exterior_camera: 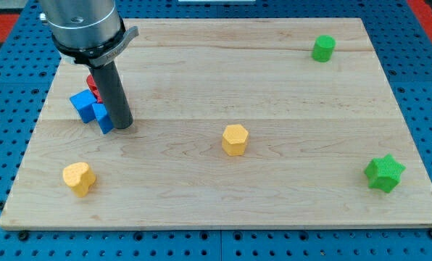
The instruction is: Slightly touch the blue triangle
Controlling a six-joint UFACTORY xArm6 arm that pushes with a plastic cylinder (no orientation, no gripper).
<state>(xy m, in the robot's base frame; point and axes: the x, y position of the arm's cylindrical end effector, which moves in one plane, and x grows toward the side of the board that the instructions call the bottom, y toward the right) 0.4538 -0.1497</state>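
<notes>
Two blue blocks crowd the table near its left edge; the blue triangle touches my tip. No pincer shows. Open wood stretches rightward.

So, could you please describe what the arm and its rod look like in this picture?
The arm's end enters from the view's top left as a wide, silvery-grey metal cylinder with a darker ring and a small bracket at its base. Below it hangs a straight, dark, nearly black round rod, ending in my tip. No cables or markings show.
</notes>
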